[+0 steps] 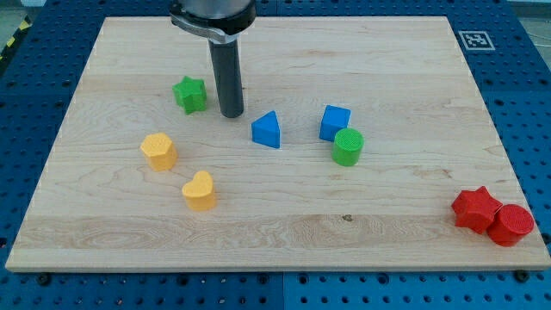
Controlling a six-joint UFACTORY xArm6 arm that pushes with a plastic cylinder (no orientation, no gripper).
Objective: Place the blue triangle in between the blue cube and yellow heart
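The blue triangle (267, 130) lies near the board's middle. The blue cube (334, 121) sits to its right, touching a green cylinder (348, 146). The yellow heart (199, 191) lies lower left of the triangle. My tip (231, 114) rests on the board just upper left of the blue triangle, a small gap apart, and right of the green star (190, 94).
A yellow hexagon block (159, 151) lies left of the heart. A red star (476, 208) and a red cylinder (511, 226) sit together at the board's lower right corner. The wooden board (387, 69) lies on a blue perforated table.
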